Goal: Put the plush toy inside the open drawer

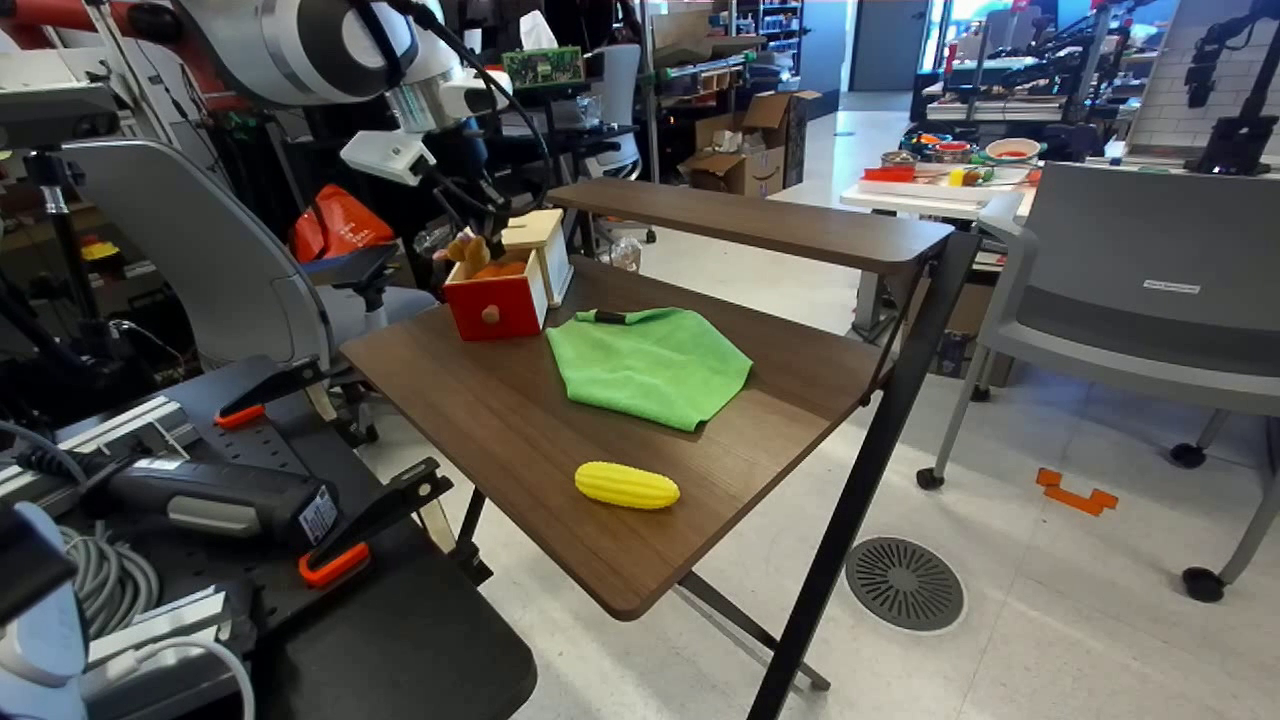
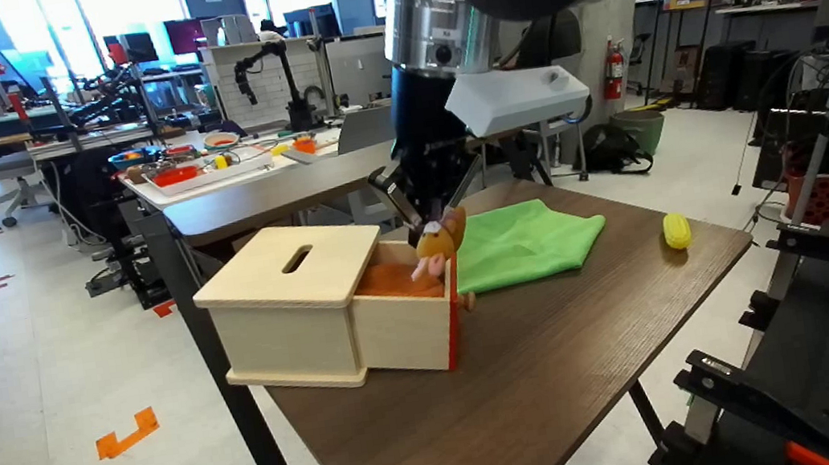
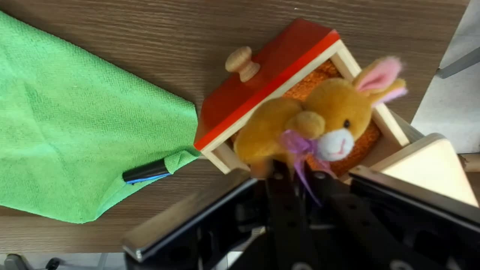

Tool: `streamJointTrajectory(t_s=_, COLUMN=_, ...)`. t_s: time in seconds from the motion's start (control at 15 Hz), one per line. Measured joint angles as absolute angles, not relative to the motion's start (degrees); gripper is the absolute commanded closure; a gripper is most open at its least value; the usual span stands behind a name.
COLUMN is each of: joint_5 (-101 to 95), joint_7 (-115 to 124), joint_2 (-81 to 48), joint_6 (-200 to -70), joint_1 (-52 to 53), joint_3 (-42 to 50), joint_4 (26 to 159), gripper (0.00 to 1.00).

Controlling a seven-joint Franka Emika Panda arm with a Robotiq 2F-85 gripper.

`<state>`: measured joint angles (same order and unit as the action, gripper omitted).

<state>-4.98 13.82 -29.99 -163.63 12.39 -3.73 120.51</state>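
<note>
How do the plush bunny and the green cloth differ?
The plush bunny is an orange-brown figure with long ears; the green cloth is a thin sheet. The bunny is held by the gripper over the open drawer, while the cloth lies mostly spread out on the table. The bunny is also clearly smaller than the cloth. Both look soft.

No text legible: white label (image 1: 1172, 287) on grey chair back (image 1: 1150, 230), sticker (image 1: 318, 515) on black tool (image 1: 245, 490), too small.
</note>
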Motion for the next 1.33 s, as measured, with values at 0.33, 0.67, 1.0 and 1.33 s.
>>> streamJointTrajectory(t_s=0.33, joint_5=-5.0, joint_7=13.3, joint_2=-33.6, joint_6=-165.1, joint_1=12.4, joint_3=-3.0, joint_4=117.5, gripper=0.98)
streamJointTrajectory(t_s=0.67, joint_5=-5.0, joint_7=13.3, joint_2=-35.2, joint_6=-167.2, joint_1=12.4, joint_3=-2.5, joint_4=115.8, gripper=0.54)
streamJointTrajectory(t_s=1.0, joint_5=-5.0, joint_7=13.3, joint_2=-35.1, joint_6=-169.2, joint_1=12.5, joint_3=-2.2, joint_4=115.8, gripper=0.18)
streamJointTrajectory(t_s=1.33, joint_5=-4.4, joint_7=13.4, joint_2=-34.1, joint_6=-171.5, joint_1=12.7, joint_3=-1.8, joint_4=116.2, gripper=0.0)
